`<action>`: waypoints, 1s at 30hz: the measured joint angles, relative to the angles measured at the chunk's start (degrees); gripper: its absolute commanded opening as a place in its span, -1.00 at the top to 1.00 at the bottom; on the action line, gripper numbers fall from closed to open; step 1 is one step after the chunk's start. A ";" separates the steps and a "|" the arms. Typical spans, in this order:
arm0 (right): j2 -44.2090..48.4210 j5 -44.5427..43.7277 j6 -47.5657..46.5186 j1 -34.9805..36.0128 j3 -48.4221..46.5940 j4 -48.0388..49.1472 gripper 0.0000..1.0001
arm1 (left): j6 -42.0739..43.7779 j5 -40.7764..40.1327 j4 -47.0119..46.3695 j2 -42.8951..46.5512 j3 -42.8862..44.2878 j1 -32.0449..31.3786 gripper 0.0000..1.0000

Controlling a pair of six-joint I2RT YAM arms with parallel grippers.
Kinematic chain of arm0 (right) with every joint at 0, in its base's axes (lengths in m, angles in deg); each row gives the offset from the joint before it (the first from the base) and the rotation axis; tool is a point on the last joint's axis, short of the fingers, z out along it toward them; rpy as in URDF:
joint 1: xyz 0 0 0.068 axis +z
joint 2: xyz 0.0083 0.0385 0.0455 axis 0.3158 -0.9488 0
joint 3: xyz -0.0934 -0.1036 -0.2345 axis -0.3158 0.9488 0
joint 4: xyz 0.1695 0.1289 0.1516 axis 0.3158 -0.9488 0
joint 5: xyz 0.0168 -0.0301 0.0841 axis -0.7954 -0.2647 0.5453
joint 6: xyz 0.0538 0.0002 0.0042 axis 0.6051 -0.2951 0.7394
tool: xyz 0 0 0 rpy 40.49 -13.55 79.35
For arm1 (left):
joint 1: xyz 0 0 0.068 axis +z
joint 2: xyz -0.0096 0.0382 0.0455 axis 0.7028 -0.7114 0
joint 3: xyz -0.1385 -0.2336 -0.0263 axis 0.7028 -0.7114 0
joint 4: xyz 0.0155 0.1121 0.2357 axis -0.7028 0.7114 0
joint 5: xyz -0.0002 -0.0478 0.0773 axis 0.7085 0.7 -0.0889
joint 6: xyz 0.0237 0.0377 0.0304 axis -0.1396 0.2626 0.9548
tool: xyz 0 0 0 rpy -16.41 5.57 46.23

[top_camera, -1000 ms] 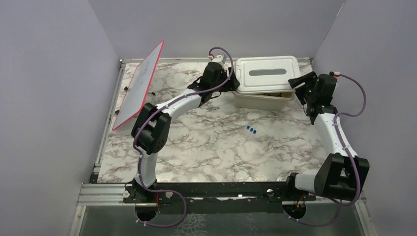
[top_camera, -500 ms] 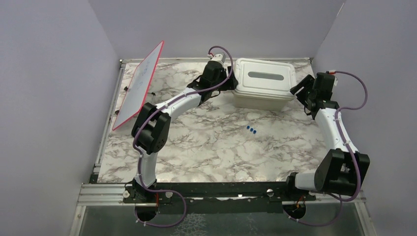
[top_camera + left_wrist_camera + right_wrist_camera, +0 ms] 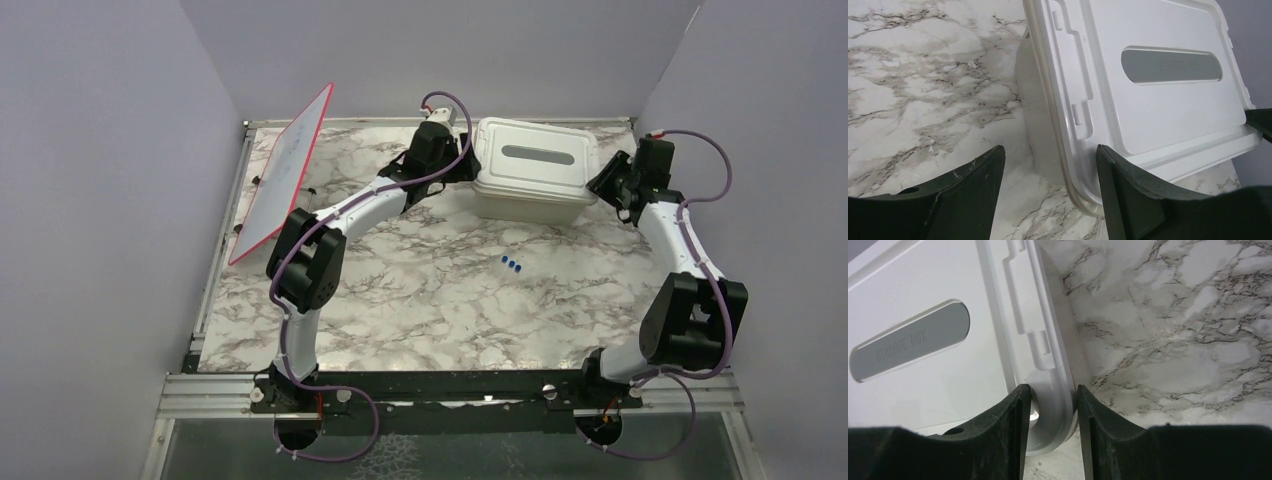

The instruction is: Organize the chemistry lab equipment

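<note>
The beige tub (image 3: 530, 207) stands at the back of the table with its slotted lid (image 3: 540, 155) lying flat on it. My left gripper (image 3: 1049, 150) is open at the lid's (image 3: 1158, 100) left end, one finger over the marble and the other over the lid's corner. My right gripper (image 3: 1051, 388) is closing on the rim at the right corner of the lid (image 3: 923, 340), a finger on each side. In the top view it (image 3: 606, 180) sits at the tub's right end. Three small blue-capped pieces (image 3: 512, 264) lie together on the marble in front of the tub.
A red-framed white board (image 3: 285, 170) leans at the back left. Purple walls close in the table on the left, back and right. The left arm (image 3: 360, 205) stretches diagonally across the left half of the table toward the tub.
The lid, askew and raised over the tub before, now lies flat on it. My right gripper moved lower at the tub's right end and its jaws are closing on the lid's rim.
</note>
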 measured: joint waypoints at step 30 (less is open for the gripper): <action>-1.68 4.20 -4.76 -0.28 -2.14 -1.53 0.23 | -1.51 6.01 0.20 5.62 -8.81 0.48 -0.08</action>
